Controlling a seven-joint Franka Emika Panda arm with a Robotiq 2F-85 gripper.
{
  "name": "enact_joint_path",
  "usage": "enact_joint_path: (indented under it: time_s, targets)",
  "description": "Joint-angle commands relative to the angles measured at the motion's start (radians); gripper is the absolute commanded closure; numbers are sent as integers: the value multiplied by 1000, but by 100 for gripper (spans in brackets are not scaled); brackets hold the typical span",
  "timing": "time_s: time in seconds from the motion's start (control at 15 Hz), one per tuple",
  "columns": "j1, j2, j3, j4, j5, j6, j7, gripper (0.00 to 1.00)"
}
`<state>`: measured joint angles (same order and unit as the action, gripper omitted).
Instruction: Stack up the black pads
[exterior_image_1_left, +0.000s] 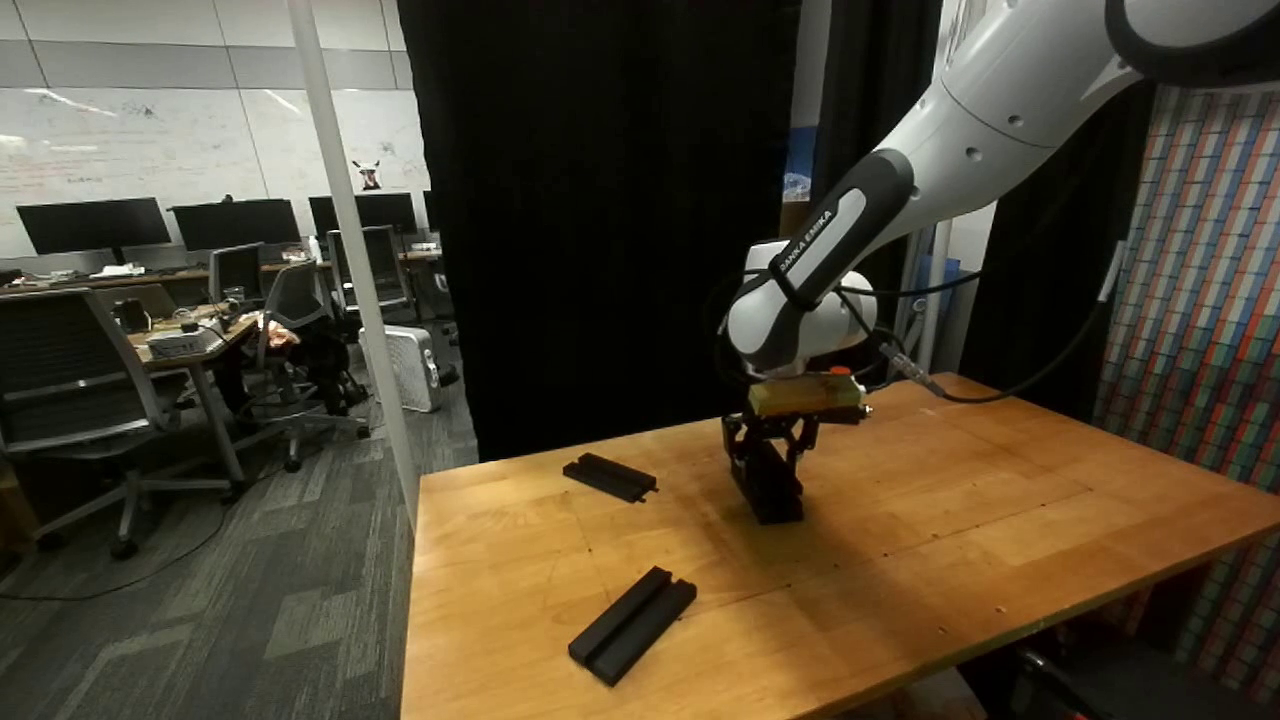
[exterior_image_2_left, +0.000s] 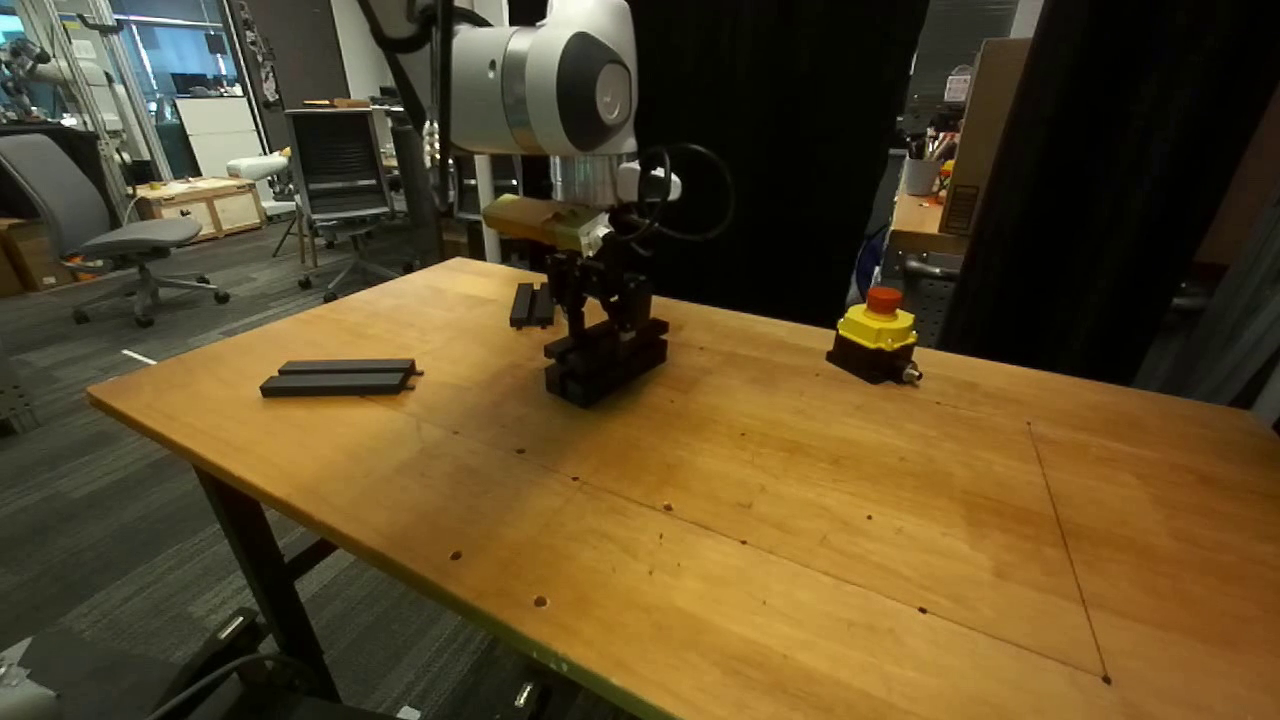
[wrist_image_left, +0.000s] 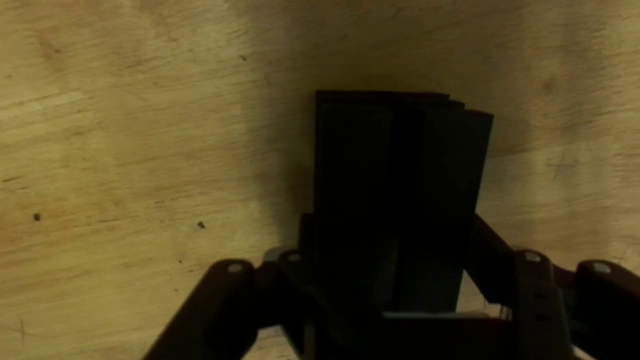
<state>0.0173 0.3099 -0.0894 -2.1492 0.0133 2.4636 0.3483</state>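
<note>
Partly behind the hand (wrist_image_left: 391, 222), black pads (wrist_image_left: 360, 165) in indistinct layers.

In an exterior view, the pincer (exterior_image_1_left: 767, 462) grips a black pad (exterior_image_1_left: 775, 495), apart from two other pads (exterior_image_1_left: 610, 477) (exterior_image_1_left: 632, 627).

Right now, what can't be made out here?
Lower stack: mostly hidden under the top pad, wrist view.
Where the gripper meets that pad: black on black in an exterior view.
Base of the arm: cut off by frame edges, both exterior views.
Writing on the whiteboard: too faint, in an exterior view.
</note>
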Motion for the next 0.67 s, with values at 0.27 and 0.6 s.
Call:
enact_joint_path:
  time_s: [0.27,0.6]
  targets:
    - [5,-37,8,-35,10,20,11,54]
    - [3,-32,8,-28,15,17,10,54]
